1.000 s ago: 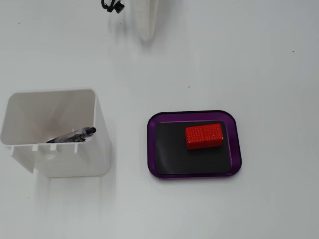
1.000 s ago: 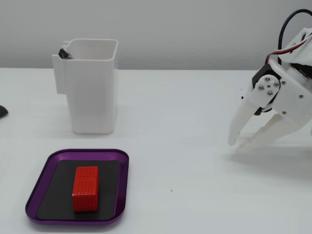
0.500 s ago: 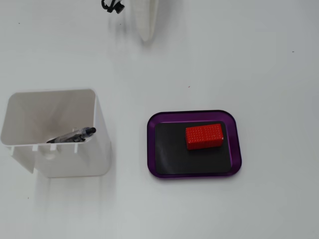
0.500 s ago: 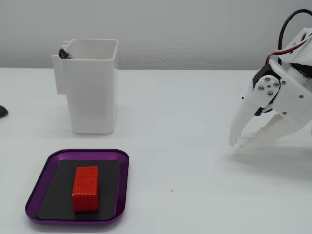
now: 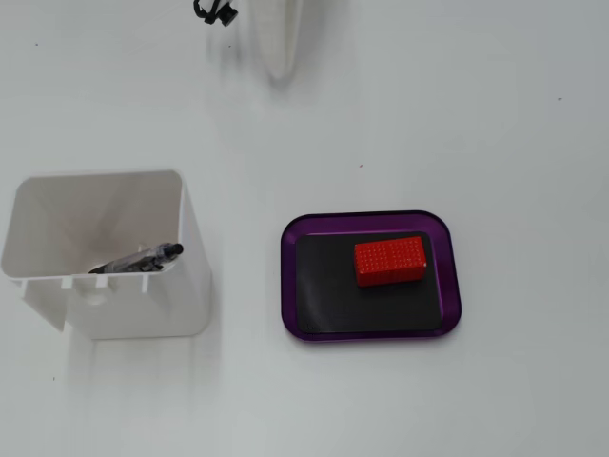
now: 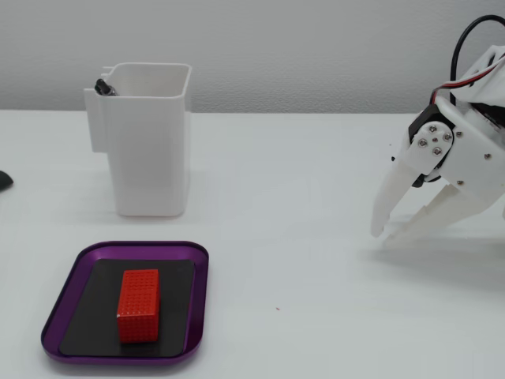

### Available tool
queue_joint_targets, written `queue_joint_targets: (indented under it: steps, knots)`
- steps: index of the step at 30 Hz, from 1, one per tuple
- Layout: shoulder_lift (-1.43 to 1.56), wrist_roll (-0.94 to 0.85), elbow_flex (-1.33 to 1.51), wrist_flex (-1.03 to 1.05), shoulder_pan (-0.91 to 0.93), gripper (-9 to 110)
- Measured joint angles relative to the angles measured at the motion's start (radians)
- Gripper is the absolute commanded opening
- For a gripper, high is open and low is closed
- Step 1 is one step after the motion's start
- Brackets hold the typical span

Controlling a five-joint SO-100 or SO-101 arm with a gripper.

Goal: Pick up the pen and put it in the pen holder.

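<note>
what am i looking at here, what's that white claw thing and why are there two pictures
The white claw is the tool at the end of a small robot arm; it has two fingers for grasping. Here the fingers stand slightly apart, tips close to the table, and hold nothing.

The two pictures show the same white table from two still cameras. One looks straight down, where only the tip of the tool shows at the top edge. The other looks from the side, angled down at the table, with the arm at the right.

On the table stands a white pen holder with a pen already inside, leaning against one wall. Beside it lies a purple tray with a red block on its dark inner surface.
</note>
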Motion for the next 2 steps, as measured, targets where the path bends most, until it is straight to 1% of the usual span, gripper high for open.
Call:
queue_joint_targets:
  steps: [2]
  knots:
    - [0.0, 0.0, 0.0, 0.0, 0.0, 0]
